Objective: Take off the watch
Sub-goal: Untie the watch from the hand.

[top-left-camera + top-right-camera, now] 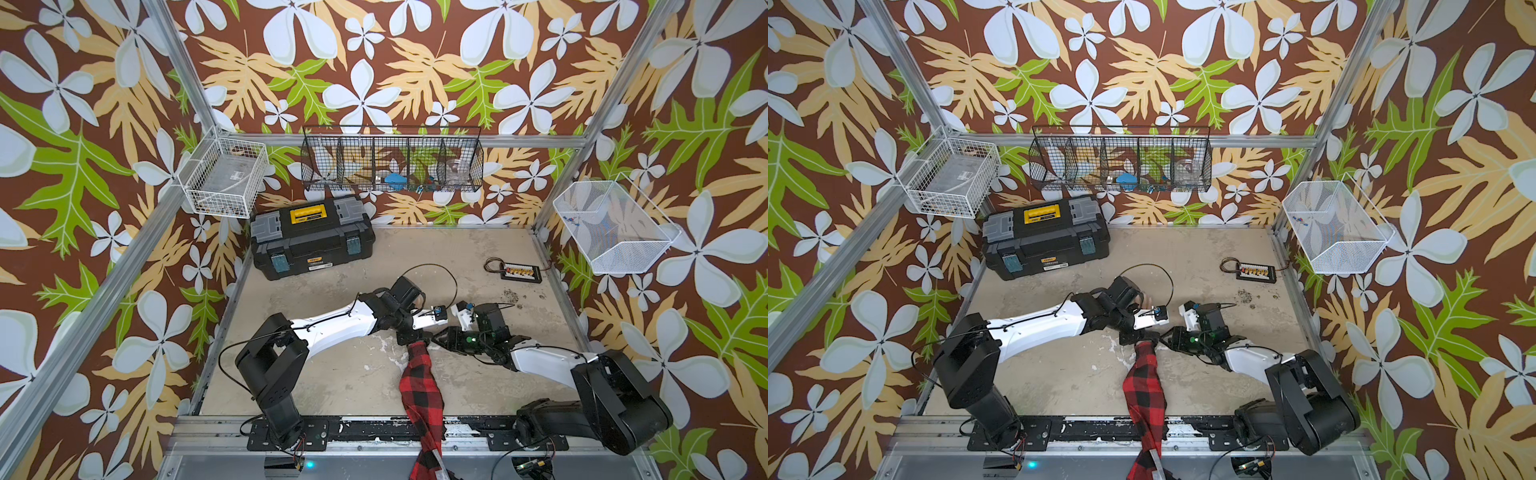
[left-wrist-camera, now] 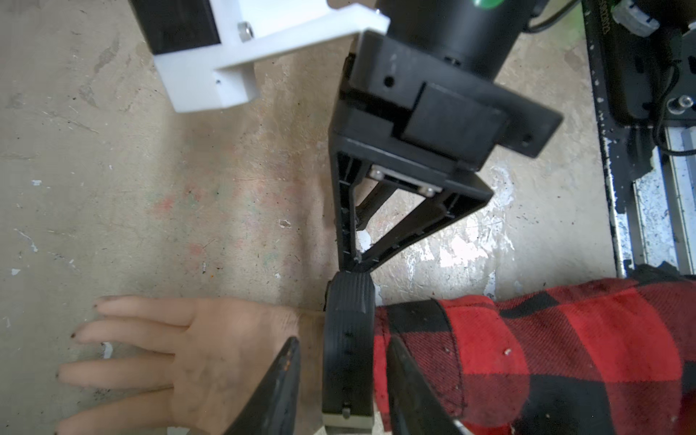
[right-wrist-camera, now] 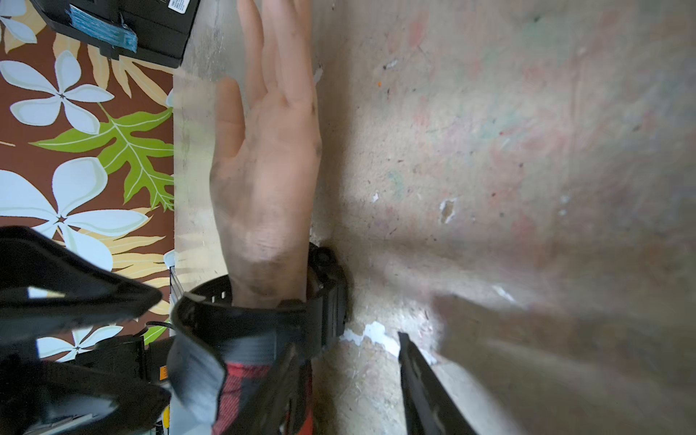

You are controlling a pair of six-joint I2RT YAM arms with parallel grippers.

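**Black watch strapped round the wrist**

The watch [image 2: 348, 339], all black with a ribbed rubbery strap, encircles the wrist [image 3: 267, 278] between the hand [image 3: 263, 150] and the red plaid sleeve [image 2: 527, 357]. One strap end stands off the wrist.

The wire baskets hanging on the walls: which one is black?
The long basket with compartments on the back wall is black; the box-shaped wire basket and the fine-mesh basket on the side walls are white.

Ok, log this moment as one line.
watch: on wrist | left gripper: open, straddling watch | right gripper: open, beside watch | task: not done
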